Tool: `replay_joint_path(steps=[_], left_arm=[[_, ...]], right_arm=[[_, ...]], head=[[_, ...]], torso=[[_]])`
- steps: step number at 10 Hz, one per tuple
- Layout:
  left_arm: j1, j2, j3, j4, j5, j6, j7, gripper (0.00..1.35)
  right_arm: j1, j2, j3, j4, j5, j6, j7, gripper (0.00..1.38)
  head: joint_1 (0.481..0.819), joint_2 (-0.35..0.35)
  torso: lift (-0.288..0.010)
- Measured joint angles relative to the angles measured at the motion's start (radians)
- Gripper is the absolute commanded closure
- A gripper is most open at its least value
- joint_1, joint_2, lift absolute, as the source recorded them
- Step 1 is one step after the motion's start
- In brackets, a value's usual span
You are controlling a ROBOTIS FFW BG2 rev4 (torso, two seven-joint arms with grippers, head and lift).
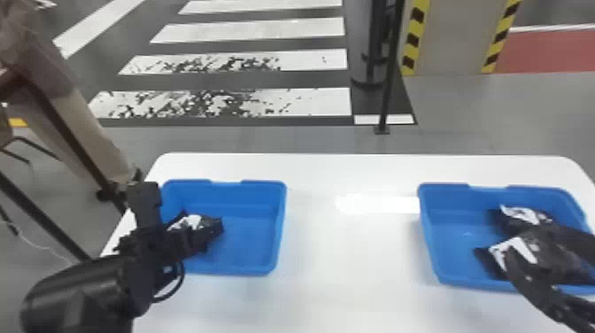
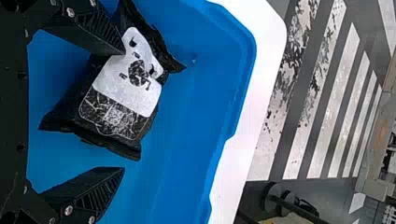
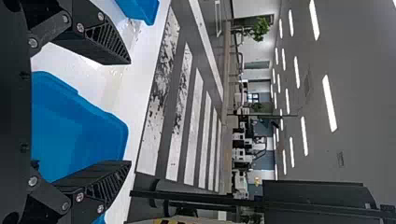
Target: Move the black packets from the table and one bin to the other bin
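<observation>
Inside the left bin (image 1: 239, 195), the black packet (image 2: 123, 88), probably light, floppy and slippery, wants pinching across its middle by the left gripper (image 2: 124, 110), unclosed over it; the right gripper (image 3: 130, 112) hangs empty, 2 fingers apart, right of that bin

Clock: hub at the visible table's middle, 12 pointing away from the robot, head view
Table (image 1: 349, 274): before the robot, a bin on each side
Left bin (image 1: 278, 230): on the table, toward 9–10 o'clock
Left bin's packet (image 1: 192, 222): lying on the bin floor, 9 o'clock from that bin's middle
Right bin (image 1: 428, 239): on the table, toward 3 o'clock, well apart from the left one
Right bin's far packet (image 1: 527, 215): inside, toward that bin's 1–2 o'clock
Right bin's near packet (image 1: 515, 251): inside, nearer the robot
Floor stripes (image 1: 265, 27): behind the table, 11 o'clock
Pole (image 1: 389, 75): behind the table, 12–1 o'clock
</observation>
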Motion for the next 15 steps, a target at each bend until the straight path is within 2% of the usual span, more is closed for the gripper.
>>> replay_joint_path(steps=[3, 5, 9, 10, 11, 12, 13, 15], left_arm=[[-0.009, -0.005, -0.025, -0.001, -0.043, 0.008, 0.034, 0.15], [-0.024, -0.004, -0.023, -0.001, -0.115, -0.005, 0.055, 0.17], [-0.044, 0.014, -0.030, 0.063, -0.171, 0.008, 0.069, 0.19], [-0.059, 0.024, -0.052, 0.107, -0.135, -0.015, 0.068, 0.31], [-0.076, 0.032, -0.075, 0.145, -0.099, -0.025, 0.068, 0.59], [-0.089, 0.033, -0.080, 0.171, -0.074, -0.020, 0.072, 1.05], [-0.091, 0.030, -0.078, 0.181, -0.065, -0.016, 0.088, 1.22], [-0.071, 0.024, -0.084, 0.183, -0.062, -0.065, 0.092, 1.21]], right_arm=[[-0.003, 0.000, 0.001, 0.008, -0.004, -0.001, 0.003, 0.28], [-0.014, 0.000, 0.007, 0.031, -0.019, -0.002, 0.011, 0.28], [-0.023, -0.001, 0.022, 0.051, -0.031, -0.008, 0.017, 0.28], [-0.025, -0.001, 0.025, 0.055, -0.032, -0.009, 0.018, 0.28], [-0.027, -0.001, 0.027, 0.058, -0.033, -0.010, 0.018, 0.28], [-0.028, -0.002, 0.028, 0.059, -0.033, -0.010, 0.018, 0.28], [-0.027, -0.002, 0.028, 0.060, -0.034, -0.010, 0.019, 0.28], [-0.023, -0.002, 0.027, 0.061, -0.041, -0.010, 0.021, 0.28]], head=[[0.695, 0.113], [0.695, 0.146], [0.695, 0.182], [0.695, 0.165], [0.695, 0.151], [0.695, 0.135], [0.695, 0.133], [0.695, 0.133]], torso=[[-0.110], [-0.110], [-0.110], [-0.110], [-0.110], [-0.110], [-0.110], [-0.110]])
